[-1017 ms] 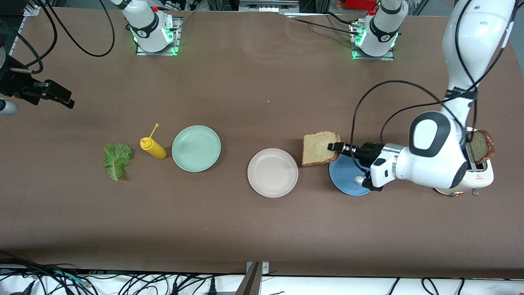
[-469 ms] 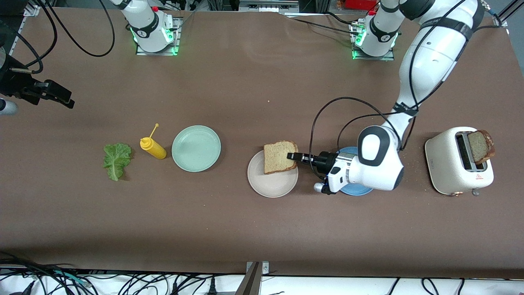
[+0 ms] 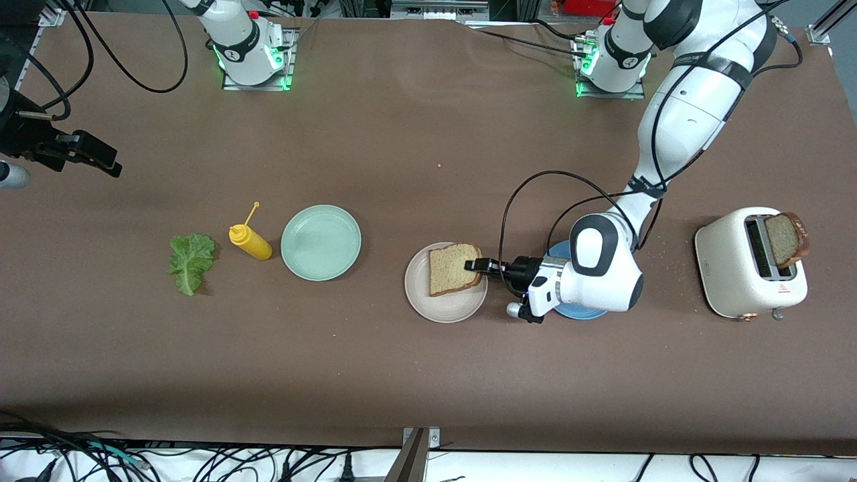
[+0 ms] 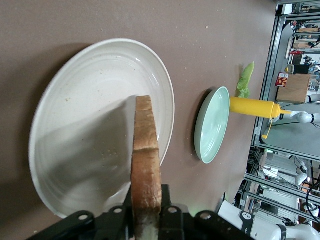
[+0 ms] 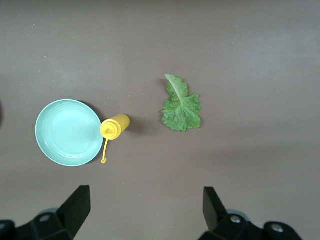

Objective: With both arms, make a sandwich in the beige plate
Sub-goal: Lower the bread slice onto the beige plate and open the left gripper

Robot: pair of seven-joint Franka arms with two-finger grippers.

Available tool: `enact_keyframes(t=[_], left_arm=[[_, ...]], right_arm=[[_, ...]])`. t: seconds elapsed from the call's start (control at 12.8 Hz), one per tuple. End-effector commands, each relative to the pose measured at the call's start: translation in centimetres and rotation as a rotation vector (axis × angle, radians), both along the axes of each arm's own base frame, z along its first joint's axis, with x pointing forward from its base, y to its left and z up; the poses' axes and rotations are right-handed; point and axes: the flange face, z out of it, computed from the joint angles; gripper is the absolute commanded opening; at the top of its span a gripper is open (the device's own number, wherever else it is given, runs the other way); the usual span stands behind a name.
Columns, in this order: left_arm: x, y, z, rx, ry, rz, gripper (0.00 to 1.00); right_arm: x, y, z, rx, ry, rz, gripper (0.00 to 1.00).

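My left gripper [image 3: 477,265] is shut on one edge of a brown bread slice [image 3: 454,269] and holds it low over the beige plate [image 3: 435,304]. In the left wrist view the slice [image 4: 146,150] shows edge-on between the jaws of the left gripper [image 4: 146,202], over the plate [image 4: 85,125]. I cannot tell whether it touches the plate. A second slice [image 3: 785,239] stands in the toaster [image 3: 733,268]. The lettuce leaf [image 3: 192,261] lies on the table toward the right arm's end. My right gripper [image 3: 107,164] waits there, open and empty [image 5: 145,210], high above the lettuce [image 5: 182,107].
A blue plate [image 3: 579,311] lies under the left arm's wrist, between the beige plate and the toaster. A mint-green plate [image 3: 321,242] and a lying yellow mustard bottle [image 3: 251,242] sit between the beige plate and the lettuce.
The left arm has carried the bread slice from beside the blue plate to over the beige plate and lowered it. The right arm has not moved.
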Motion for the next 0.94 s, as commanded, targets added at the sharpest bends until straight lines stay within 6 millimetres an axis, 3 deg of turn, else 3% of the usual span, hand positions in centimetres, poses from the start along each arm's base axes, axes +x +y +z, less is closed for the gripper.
enact_keyframes(t=[0.0,0.23,0.55,0.86], left_arm=[[0.8,-0.4,0.4,-0.028,-0.04,0.006,1.0],[1.2,0.6,0.9,0.006,-0.093,-0.028,1.0],[2.0,3.5,1.8,0.213,-0.24,-0.197,1.0],[3.0,5.9,5.6,0.333,-0.318,-0.256,1.0]], right_arm=[[0.1,0.0,0.4,0.003,-0.003,0.002,1.0],[0.1,0.0,0.4,0.003,-0.003,0.002,1.0],[0.1,0.0,0.4,0.003,-0.005,0.002,1.0],[0.1,0.0,0.4,0.003,-0.005,0.002,1.0]])
